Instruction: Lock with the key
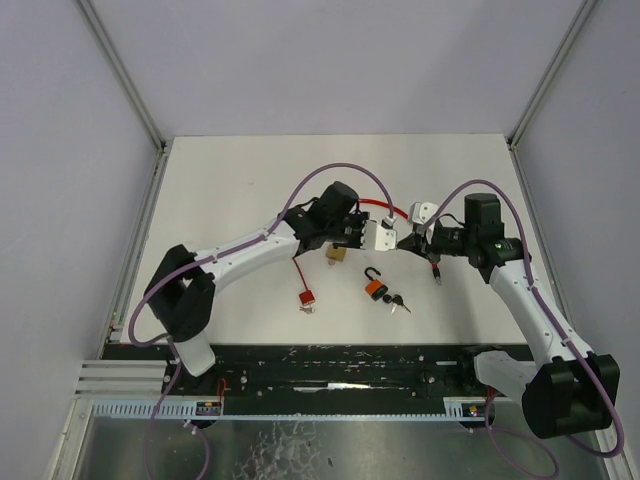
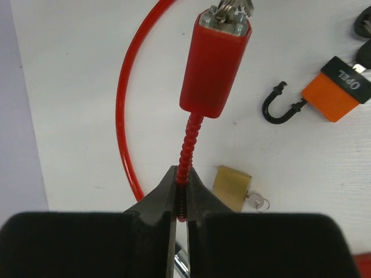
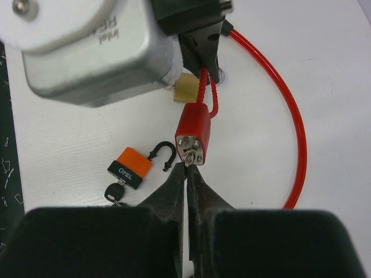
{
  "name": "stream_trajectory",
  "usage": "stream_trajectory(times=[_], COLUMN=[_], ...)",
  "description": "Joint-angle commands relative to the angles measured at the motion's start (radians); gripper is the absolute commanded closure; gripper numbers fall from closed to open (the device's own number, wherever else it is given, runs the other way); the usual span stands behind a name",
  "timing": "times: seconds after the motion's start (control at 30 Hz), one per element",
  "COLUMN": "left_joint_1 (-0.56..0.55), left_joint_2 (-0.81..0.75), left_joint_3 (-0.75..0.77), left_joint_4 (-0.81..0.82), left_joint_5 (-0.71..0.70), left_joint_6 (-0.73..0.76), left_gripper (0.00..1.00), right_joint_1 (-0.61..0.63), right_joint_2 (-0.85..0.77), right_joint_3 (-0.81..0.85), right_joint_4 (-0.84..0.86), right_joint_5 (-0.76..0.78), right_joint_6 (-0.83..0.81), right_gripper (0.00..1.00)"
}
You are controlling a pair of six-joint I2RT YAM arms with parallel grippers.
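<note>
Padlocks three: orange (image 1: pixel 373 290), brass (image 1: pixel 335 255), red (image 1: pixel 307 297); one cable lock (image 3: pixel 194 130), several keys (image 3: pixel 190 155)

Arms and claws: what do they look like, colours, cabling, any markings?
Left arm and right arm: white links, black joints, each with a looping purple cable. Left claw and right claw: black fingers tapering to points. A silver camera box sits on the left wrist.

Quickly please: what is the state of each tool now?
Left tool: closed, holding the ribbed cable of the red lock.
Right tool: closed on the key in that lock.
</note>
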Motion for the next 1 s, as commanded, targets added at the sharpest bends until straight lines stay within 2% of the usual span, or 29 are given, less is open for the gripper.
stream_trajectory(times=[0.0,0.13,0.27,0.43,0.6,0.97], left_joint_1=[0.02,0.048,0.062,0.064,0.074,0.108], left_joint_2=[0.01,0.037,0.09,0.186,0.204,0.209], left_joint_3=[0.076,0.123,0.183,0.291,0.306,0.302], left_joint_4=[-0.053,-0.145,-0.222,-0.34,-0.348,-0.348], left_joint_5=[0.203,0.367,0.46,0.503,0.553,0.642], left_joint_6=[-0.014,0.003,0.02,0.041,0.066,0.093], left_gripper=[1.0,1.0,1.0,1.0,1.0,1.0], right_joint_1=[0.008,0.008,0.008,0.006,0.006,0.004], right_joint_2=[-0.021,-0.038,-0.063,-0.078,-0.096,-0.072], right_joint_3=[0.025,0.024,0.022,0.025,0.011,0.015], right_joint_4=[-0.05,-0.11,-0.137,-0.125,-0.114,-0.195], right_joint_5=[0.002,0.015,0.064,0.117,0.186,0.084], right_joint_6=[-0.123,-0.252,-0.333,-0.326,-0.342,-0.399], right_gripper=[1.0,1.0,1.0,1.0,1.0,1.0])
